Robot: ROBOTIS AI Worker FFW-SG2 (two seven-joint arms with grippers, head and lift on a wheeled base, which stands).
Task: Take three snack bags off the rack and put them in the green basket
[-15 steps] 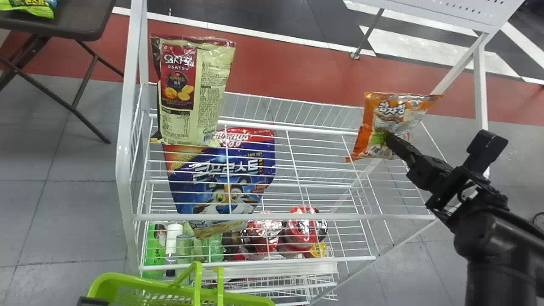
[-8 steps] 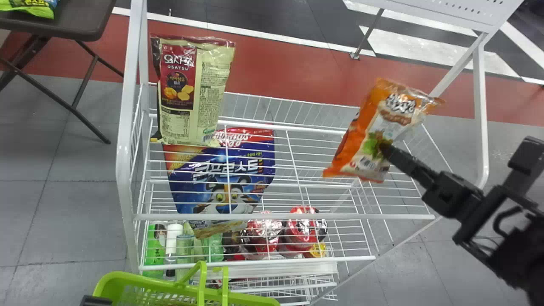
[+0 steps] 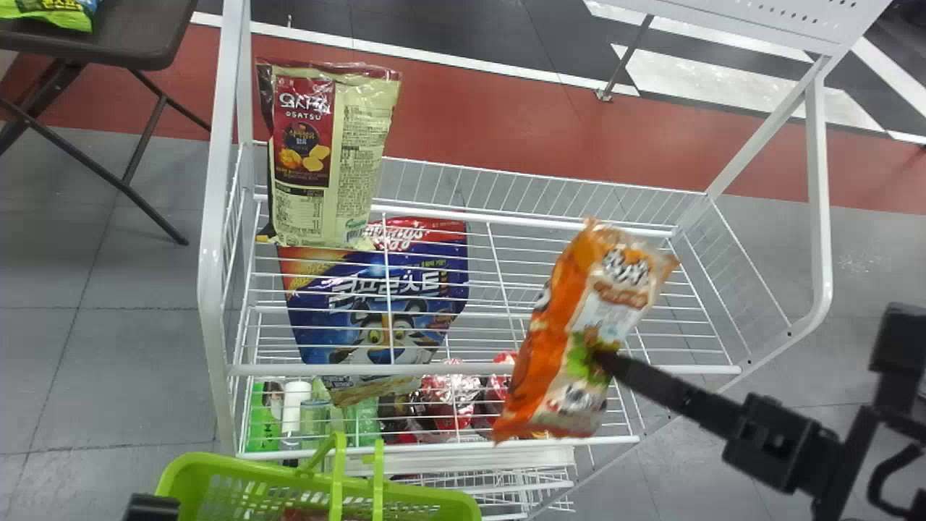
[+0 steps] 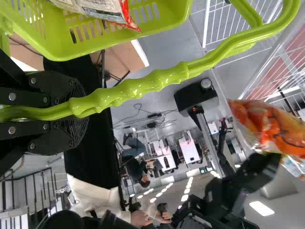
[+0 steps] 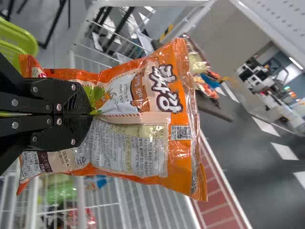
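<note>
1. Task's thing: orange snack bag (image 5: pixel 128 152), held in the air in front of the rack (image 3: pixel 434 370), tilted, near the green basket (image 4: pixel 167 24).
2. Right gripper (image 5: pixel 90 114): closed on the bag's broad face, a fold of film gathered at the tips, between the two end seams. Left gripper (image 4: pixel 81 112): clamped round the basket's handle (image 4: pixel 143 86).
3. Handling, judged: light, puffed with air, soft outside. Contents probably brittle; a harder squeeze risks crushing them.
4. Film is glossy, likely slippery. Only a pinch of it is held, so the bag may swing or pivot about the tips. Smooth, slow carry advised.
5. Grip spot: the mid-face fold looks adequate. Moving the hold to a seam seems unnecessary; release low over the basket mouth, to spare the contents and avoid catching the handle.
6. White-and-red bag (image 4: pixel 109 10) lies in the basket; set the orange one beside it, without pressing down.
7. Cream bag (image 3: pixel 354 159) stands upright at the rack's left end. Looks full and slick; a likely later pick. Suggested hold: slack film near its upper seam, pinched lightly.
8. Blue pouch (image 3: pixel 376 286), behind the wires and partly overlapped by the cream one. Appears broader, probably heavier; would want a deeper pinch. Cannot tell whether it counts among the three.
</note>
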